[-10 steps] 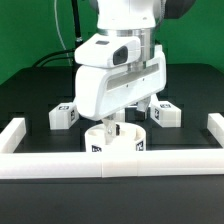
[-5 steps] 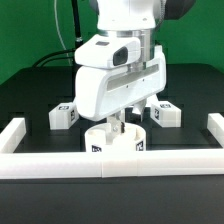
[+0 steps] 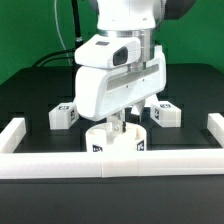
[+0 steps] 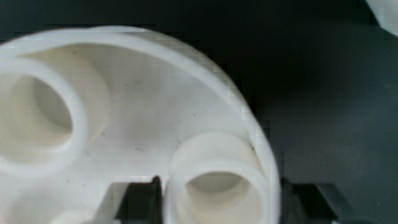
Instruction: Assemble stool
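The round white stool seat [image 3: 100,142] lies on the black table against the front rail, tags on its side. My gripper [image 3: 119,124] stands right over it, shut on the seat's rim and the small hollow socket beside it. In the wrist view the rim and small socket sit between my dark fingers [image 4: 128,200], beside an open socket hole [image 4: 36,108]. Loose legs lie behind the seat, one at the exterior view's left [image 3: 63,115] and one at its right [image 3: 165,113].
A long white rail [image 3: 110,165] borders the table's front, with short side pieces at the exterior view's left [image 3: 15,130] and right [image 3: 214,126]. The seat rests tight against this rail. Black cables hang at the back.
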